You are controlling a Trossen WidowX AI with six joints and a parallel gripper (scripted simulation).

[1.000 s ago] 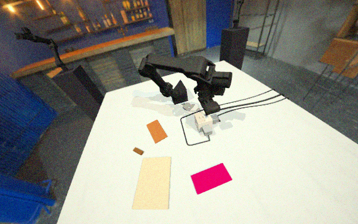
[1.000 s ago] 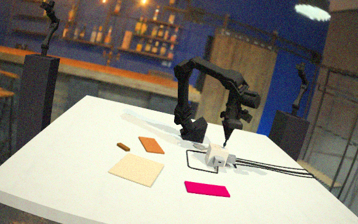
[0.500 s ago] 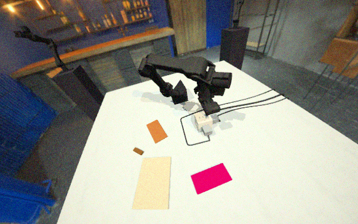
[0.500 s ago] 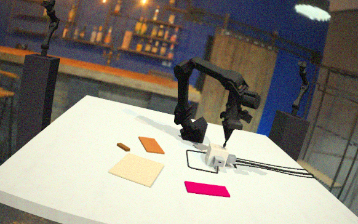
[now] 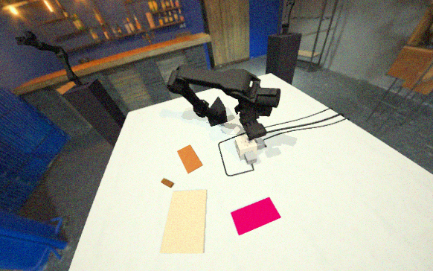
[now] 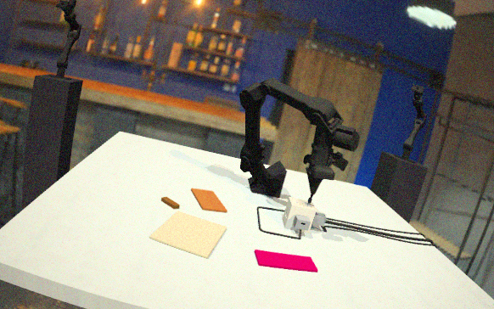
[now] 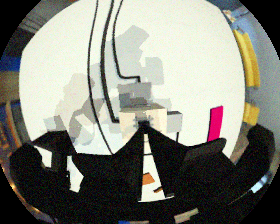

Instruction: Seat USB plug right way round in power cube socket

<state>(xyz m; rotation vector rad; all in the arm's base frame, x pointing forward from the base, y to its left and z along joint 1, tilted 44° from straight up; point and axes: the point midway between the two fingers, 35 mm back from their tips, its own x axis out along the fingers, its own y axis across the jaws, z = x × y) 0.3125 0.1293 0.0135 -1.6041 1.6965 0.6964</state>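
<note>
The cream power cube [image 5: 245, 147] [image 6: 294, 212] [image 7: 129, 131] stands upright on the white table. My gripper [image 5: 251, 138] [image 6: 310, 201] [image 7: 144, 129] points down with its fingertips close together at the cube's top face. It is shut on the USB plug, which is almost wholly hidden by the fingers. How deep the plug sits and which way round it is cannot be made out. Small dark socket marks show on the cube's top beside the fingertips in the wrist view.
Grey plugs [image 5: 251, 158] [image 6: 302, 222] [image 7: 174, 121] sit on the cube's sides. A thin black cable [image 5: 222, 160] [image 6: 259, 218] loops beside it; others run to the table edge. An orange pad [image 5: 190, 159] [image 6: 209, 200], brown block [image 5: 167, 182] [image 6: 170, 202], cream board [image 5: 184, 221] [image 6: 188, 234] and magenta pad [image 5: 256, 216] [image 6: 286, 261] lie apart.
</note>
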